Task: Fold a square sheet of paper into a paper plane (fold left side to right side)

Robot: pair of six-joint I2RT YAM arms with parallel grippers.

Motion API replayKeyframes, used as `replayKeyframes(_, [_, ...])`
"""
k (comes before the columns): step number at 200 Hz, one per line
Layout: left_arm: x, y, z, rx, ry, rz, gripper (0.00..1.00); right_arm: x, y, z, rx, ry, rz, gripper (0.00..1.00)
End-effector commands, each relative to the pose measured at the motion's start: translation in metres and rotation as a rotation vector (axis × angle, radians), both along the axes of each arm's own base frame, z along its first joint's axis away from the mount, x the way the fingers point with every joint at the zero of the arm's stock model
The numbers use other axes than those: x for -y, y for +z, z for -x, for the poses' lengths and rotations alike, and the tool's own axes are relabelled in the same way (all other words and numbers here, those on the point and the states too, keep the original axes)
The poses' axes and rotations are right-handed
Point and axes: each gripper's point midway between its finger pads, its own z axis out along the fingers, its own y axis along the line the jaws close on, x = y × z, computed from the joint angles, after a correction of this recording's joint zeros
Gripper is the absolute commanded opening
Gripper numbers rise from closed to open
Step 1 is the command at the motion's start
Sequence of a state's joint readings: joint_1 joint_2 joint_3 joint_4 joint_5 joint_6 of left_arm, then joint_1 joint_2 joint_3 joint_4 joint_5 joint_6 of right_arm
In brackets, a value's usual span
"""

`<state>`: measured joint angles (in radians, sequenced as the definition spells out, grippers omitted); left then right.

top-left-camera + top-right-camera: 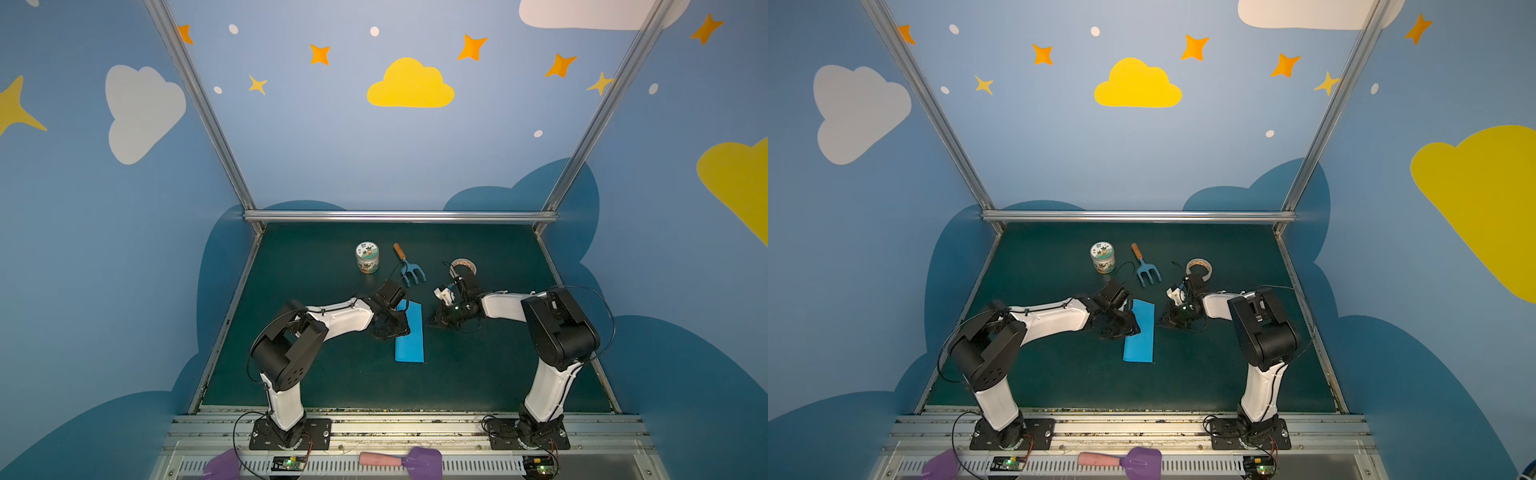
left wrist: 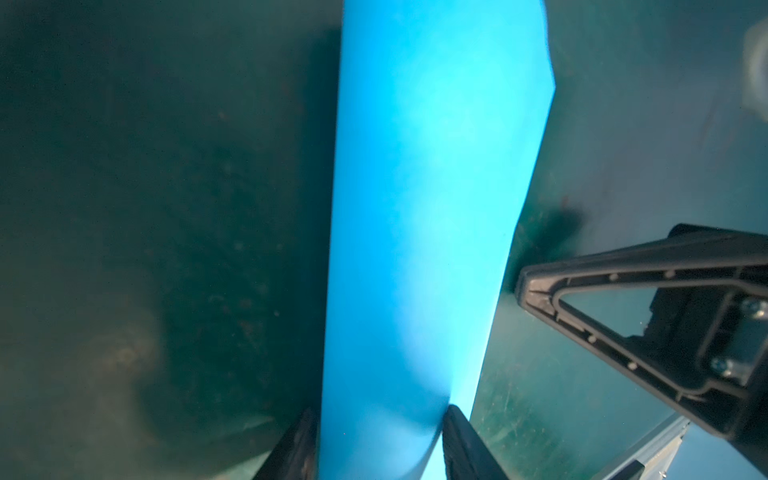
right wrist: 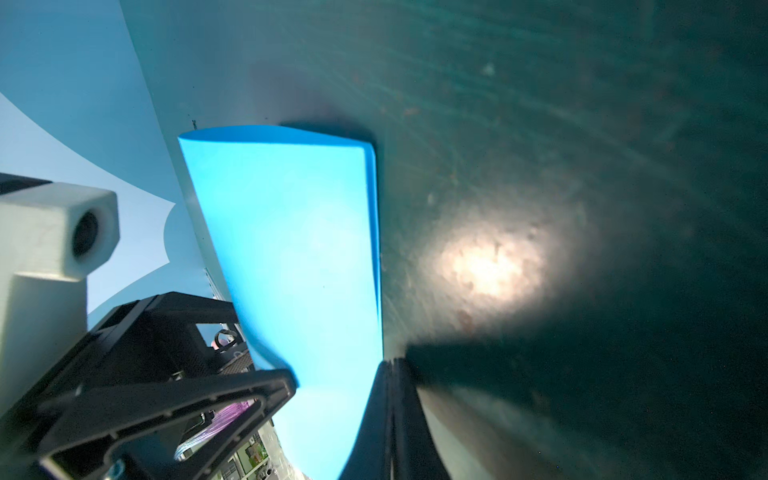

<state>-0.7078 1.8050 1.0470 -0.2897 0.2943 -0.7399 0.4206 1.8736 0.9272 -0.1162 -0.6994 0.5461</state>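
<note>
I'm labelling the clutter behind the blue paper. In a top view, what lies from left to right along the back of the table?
Small round tin → blue garden fork → tape roll.

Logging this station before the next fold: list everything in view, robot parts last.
square sheet of paper: one, sky-blue, folded into a strip, table centre
jar: one, white with printed label, far side, left of centre
fork: one, blue with wooden handle, right of the jar
tape roll: one, beige, beyond the right gripper
spatula: one, purple with pink handle, front rail
purple thing: one, front rail, shape unclear
table: one, dark green
left gripper: black, jaws apart, at the paper's left edge
right gripper: black, shut, at the paper's right edge
</note>
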Motion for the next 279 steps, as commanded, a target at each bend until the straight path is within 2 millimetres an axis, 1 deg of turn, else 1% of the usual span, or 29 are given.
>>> replayKeyframes(1, [-0.011,-0.018,0.02,-0.073,-0.023,-0.052,0.5,0.004,-0.016,0.007,-0.044,-0.004,0.043,0.0])
replayKeyframes(58, [-0.014,-0.02,0.016,-0.07,0.01,-0.066,0.5,0.003,-0.012,0.007,-0.039,-0.001,0.034,0.0])
replayKeyframes(127, [-0.014,-0.021,0.014,-0.067,0.02,-0.074,0.5,-0.009,0.02,0.007,0.027,0.023,0.011,0.0])
replayKeyframes(149, [-0.014,-0.021,0.014,-0.067,0.022,-0.075,0.5,-0.015,0.026,0.008,0.042,0.034,0.006,0.0])
replayKeyframes(165, [-0.014,-0.021,0.014,-0.066,0.024,-0.075,0.5,-0.018,0.026,0.01,0.042,0.042,0.006,0.0])
replayKeyframes(182, [-0.015,-0.021,0.013,-0.065,0.023,-0.076,0.5,-0.02,0.022,0.011,0.035,0.047,0.011,0.0])
replayKeyframes(205, [-0.015,-0.021,0.014,-0.065,0.023,-0.075,0.5,-0.022,0.012,0.014,0.018,0.052,0.026,0.0])
replayKeyframes(228, [-0.014,-0.02,0.014,-0.063,0.022,-0.072,0.5,-0.021,-0.004,0.018,-0.01,0.057,0.051,0.0])
replayKeyframes(248, [-0.014,-0.019,0.013,-0.058,0.019,-0.069,0.5,-0.014,-0.02,0.025,-0.041,0.053,0.088,0.0])
replayKeyframes(264, [-0.014,-0.012,0.012,-0.044,-0.004,-0.062,0.5,-0.008,-0.029,0.031,-0.058,0.048,0.112,0.0])
replayKeyframes(279, [-0.017,0.003,0.008,-0.015,-0.036,-0.06,0.51,-0.004,-0.035,0.035,-0.07,0.043,0.132,0.0])
